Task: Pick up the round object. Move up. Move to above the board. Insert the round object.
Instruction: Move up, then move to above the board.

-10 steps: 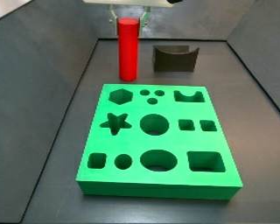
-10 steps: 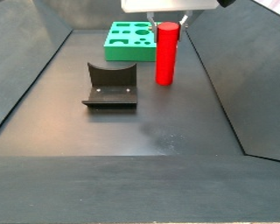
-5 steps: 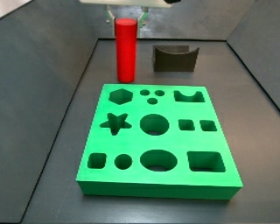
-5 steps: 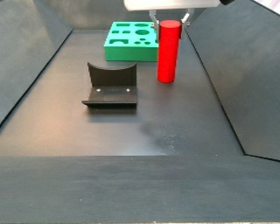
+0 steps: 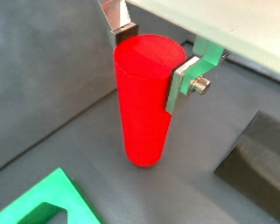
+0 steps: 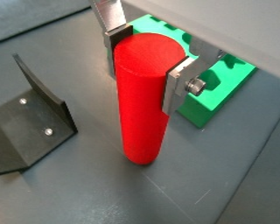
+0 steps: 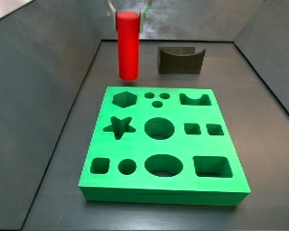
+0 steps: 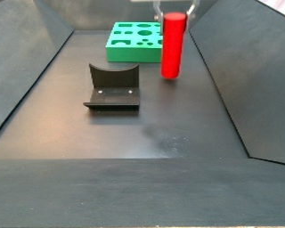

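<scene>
Gripping the round object (image 5: 146, 101) near its flat top, the pincer (image 5: 156, 54) has a silver finger plate (image 6: 178, 87) pressed against each side of the red cylinder, so it is clamped on the piece; both wrist views show this. The peg hangs upright. In a side view its lower end (image 8: 171, 74) seems just clear of the dark bench (image 8: 157, 125), though whether it touches cannot be told for sure.

Near to far in that side view: bare bench, then the dark fixture (image 8: 111, 86), then the round object beside it, and beyond both the green board (image 8: 135, 41) lying flat at the far end.

In a side view from the opposite end, the board (image 7: 163, 140) lies nearest, its cut-outs open, with the red peg (image 7: 127, 45) and the fixture (image 7: 180, 60) standing behind it, well apart from each other. The pincer (image 7: 130, 11) is at the peg's top.
</scene>
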Robot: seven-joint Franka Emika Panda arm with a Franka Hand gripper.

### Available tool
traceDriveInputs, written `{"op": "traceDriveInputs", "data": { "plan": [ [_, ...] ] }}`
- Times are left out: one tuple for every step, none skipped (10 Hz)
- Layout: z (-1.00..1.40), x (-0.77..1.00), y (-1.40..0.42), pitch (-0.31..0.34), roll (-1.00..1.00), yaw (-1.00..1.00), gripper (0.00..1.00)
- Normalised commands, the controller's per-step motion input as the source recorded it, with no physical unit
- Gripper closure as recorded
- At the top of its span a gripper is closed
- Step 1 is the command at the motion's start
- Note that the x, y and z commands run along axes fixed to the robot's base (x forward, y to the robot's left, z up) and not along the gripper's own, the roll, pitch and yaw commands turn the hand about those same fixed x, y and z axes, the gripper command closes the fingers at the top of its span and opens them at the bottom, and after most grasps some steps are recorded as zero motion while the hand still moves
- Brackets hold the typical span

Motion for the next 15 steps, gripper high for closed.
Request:
{"op": "traceDriveInputs", "data": {
  "plan": [
    [0.52,-0.01,0.02,0.040,-0.02,0.02,1.00],
    [0.30,0.01,0.01,0.057,-0.04,0.02,1.00],
    [1.00,0.18,0.23,-0.112,0.20,-0.11,1.00],
    [1.00,0.20,0.24,-0.099,0.19,-0.11,1.00],
    [1.00,0.17,0.22,-0.045,0.16,-0.10,1.00],
    [0.85,0.11,0.14,0.006,0.12,-0.08,1.00],
    [0.63,0.06,0.08,0.046,0.07,-0.06,1.00],
    [0.46,0.04,0.05,0.059,0.04,-0.05,1.00],
    [0.30,0.03,0.04,0.066,0.03,-0.04,1.00],
    [0.38,0.11,-1.00,0.292,-0.09,-0.08,1.00],
    [0.36,0.11,-1.00,0.292,-0.08,-0.06,1.00],
    [0.38,0.12,-1.00,0.268,-0.04,-0.01,1.00],
    [0.36,0.14,-1.00,0.189,-0.05,0.00,1.00],
    [0.36,0.15,-1.00,0.147,-0.02,0.01,1.00],
    [0.37,0.16,-1.00,0.122,-0.01,0.01,1.00]
  ]
}}
